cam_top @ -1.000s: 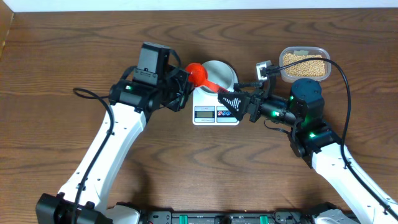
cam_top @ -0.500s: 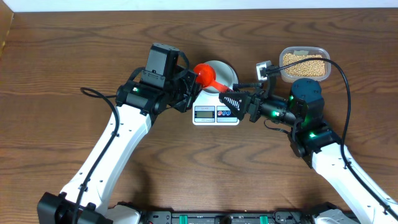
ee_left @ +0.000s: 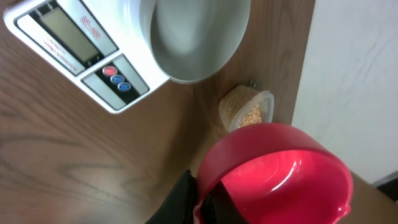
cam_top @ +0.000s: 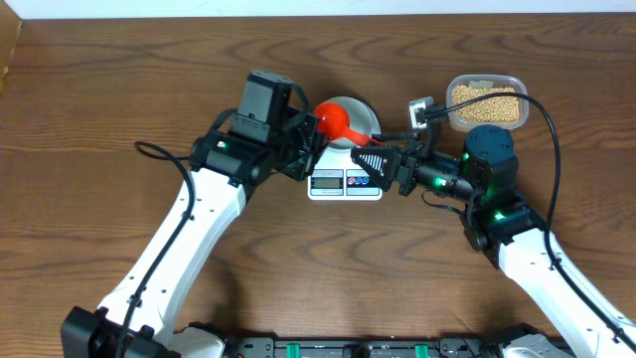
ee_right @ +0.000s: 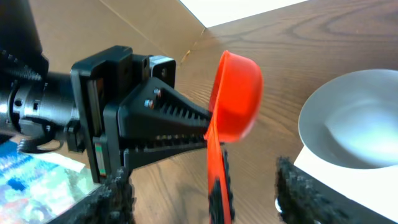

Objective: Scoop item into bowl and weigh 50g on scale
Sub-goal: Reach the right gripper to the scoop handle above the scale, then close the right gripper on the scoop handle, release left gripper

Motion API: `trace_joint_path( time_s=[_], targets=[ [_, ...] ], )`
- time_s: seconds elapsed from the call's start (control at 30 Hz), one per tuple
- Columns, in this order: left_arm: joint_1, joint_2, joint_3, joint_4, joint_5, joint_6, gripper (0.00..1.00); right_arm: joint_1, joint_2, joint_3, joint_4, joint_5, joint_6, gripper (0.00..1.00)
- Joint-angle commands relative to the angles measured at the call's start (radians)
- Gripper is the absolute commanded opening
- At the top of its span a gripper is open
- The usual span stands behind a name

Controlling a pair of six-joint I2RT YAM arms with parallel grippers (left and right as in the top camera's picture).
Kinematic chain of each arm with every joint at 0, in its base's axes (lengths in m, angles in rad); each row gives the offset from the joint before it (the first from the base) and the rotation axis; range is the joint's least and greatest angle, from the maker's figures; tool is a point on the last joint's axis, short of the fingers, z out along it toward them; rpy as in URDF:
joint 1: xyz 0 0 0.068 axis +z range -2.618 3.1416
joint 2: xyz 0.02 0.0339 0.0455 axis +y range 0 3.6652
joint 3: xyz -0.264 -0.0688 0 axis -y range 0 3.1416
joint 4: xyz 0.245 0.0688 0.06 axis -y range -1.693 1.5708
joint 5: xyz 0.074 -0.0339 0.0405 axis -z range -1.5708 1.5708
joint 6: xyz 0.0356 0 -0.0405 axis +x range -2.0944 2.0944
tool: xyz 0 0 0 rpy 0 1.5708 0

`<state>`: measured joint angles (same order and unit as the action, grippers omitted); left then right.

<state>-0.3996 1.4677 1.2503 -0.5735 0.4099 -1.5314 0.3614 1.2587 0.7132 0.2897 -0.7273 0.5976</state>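
A red scoop [cam_top: 334,120] hangs empty over the near left rim of the white bowl [cam_top: 358,117], which stands on the white scale [cam_top: 345,183]. My left gripper [cam_top: 314,141] is shut on the scoop at the rim of its cup; in the left wrist view its fingertips [ee_left: 186,196] pinch the scoop [ee_left: 280,171]. My right gripper [ee_right: 208,199] is open, one finger on each side of the scoop's handle [ee_right: 216,168], neither touching it. The tan beans [cam_top: 487,100] lie in a clear container at the back right.
The clear container [cam_top: 509,82] stands right of the bowl, just behind my right arm's wrist [cam_top: 487,159]. The scale's display and buttons [cam_top: 344,180] face the front. The small grey-white block [cam_top: 419,107] between the bowl and the container is my right gripper's camera.
My left arm has carried the scoop right, toward the bowl. My right gripper's jaws have narrowed around the handle and still stand apart from it.
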Motion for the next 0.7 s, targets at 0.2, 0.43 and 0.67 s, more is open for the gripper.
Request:
trace_joint_path(
  time_s=[0.2, 0.43, 0.67],
  targets=[
    [-0.025, -0.010, -0.008, 0.000, -0.003, -0.007, 0.07, 0.007, 0.004, 0.018, 0.004, 0.003, -0.015, 0.66],
    [-0.029, -0.009, -0.008, -0.005, -0.004, -0.007, 0.07, 0.007, 0.004, 0.018, 0.006, 0.003, -0.016, 0.52],
    [-0.048, -0.005, -0.008, -0.006, -0.056, 0.019, 0.07, 0.007, 0.004, 0.018, 0.006, 0.003, -0.016, 0.44]
  ],
)
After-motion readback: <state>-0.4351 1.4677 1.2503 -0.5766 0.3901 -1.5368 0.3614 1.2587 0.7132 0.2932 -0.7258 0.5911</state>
